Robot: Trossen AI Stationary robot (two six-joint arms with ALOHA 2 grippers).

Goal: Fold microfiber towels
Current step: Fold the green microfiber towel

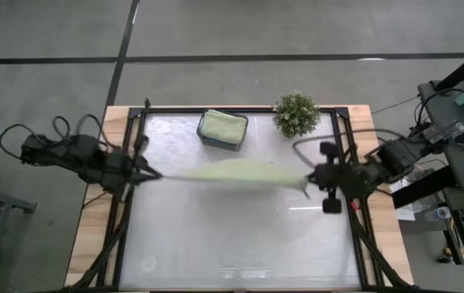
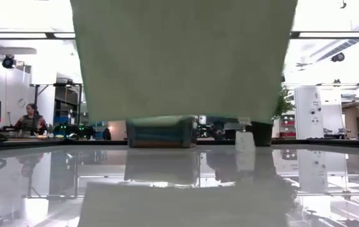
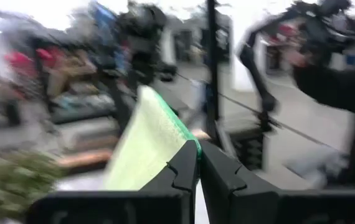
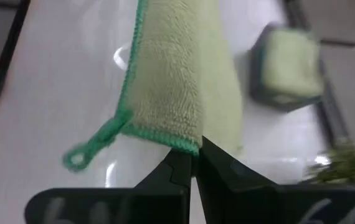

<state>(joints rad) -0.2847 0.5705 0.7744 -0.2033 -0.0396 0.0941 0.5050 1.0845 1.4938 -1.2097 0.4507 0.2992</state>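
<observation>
A light sage green towel point(image 1: 236, 172) is stretched out in the air between the two arms, hanging as a broad curtain of fuzzy cloth above the glossy white table point(image 1: 216, 244); from table height it fills the upper middle of the view point(image 2: 182, 57), its lower edge clear of the surface. The pile looks soft and nubby, and a darker green stitched hem runs along the edges, with a small hanging loop point(image 4: 93, 146) dangling at the corner by the right arm. The left gripper point(image 3: 198, 149) has its dark angular fingers pressed together on one corner of the cloth, and the right gripper point(image 4: 195, 151) pinches the opposite corner the same way, so the towel runs straight from one set of fingertips to the other. Beyond the stretched cloth, on the far side from the grippers, a small dark grey rectangular tray point(image 1: 221, 130) holds another folded sage green towel point(image 1: 223, 124). Nearer the right gripper than the left, beside that tray, stands a little bushy potted plant point(image 1: 296, 113).
</observation>
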